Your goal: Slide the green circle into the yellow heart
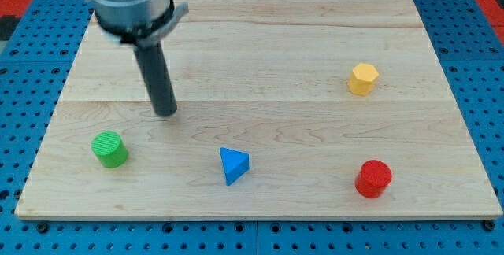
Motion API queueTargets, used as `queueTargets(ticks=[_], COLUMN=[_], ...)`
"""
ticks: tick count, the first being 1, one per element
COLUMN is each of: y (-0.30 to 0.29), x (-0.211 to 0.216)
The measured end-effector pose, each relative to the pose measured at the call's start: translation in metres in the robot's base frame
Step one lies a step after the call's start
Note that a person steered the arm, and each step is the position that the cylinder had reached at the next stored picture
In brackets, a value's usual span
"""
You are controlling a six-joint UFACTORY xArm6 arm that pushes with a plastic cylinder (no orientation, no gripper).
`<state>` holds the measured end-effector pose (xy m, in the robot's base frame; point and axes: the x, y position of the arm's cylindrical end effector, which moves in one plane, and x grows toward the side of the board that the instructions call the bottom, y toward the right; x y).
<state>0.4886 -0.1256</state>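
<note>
The green circle block (109, 149) stands near the board's lower left. A yellow block (363, 79) sits at the view's right, upper middle; its outline looks more like a hexagon than a heart. My tip (165, 112) rests on the board above and to the right of the green circle, a short gap away, not touching it. The yellow block is far to the right of the tip.
A blue triangle block (234, 164) lies at the bottom centre. A red round block (373, 179) sits at the lower right. The wooden board (260, 19) lies on a blue pegboard table (16, 66).
</note>
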Motion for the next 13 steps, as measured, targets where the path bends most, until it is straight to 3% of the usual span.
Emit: queueTargets(ticks=[1,3,4,6,7,8,9,10,11,12,13], y=[-0.003,-0.092,-0.106,-0.096,-0.097,-0.118,-0.159,-0.148,-0.142,-0.145,-0.115], x=[0.063,0.050,0.063,-0.020,-0.032,-0.017,-0.066,-0.089,-0.088,-0.056,-0.044])
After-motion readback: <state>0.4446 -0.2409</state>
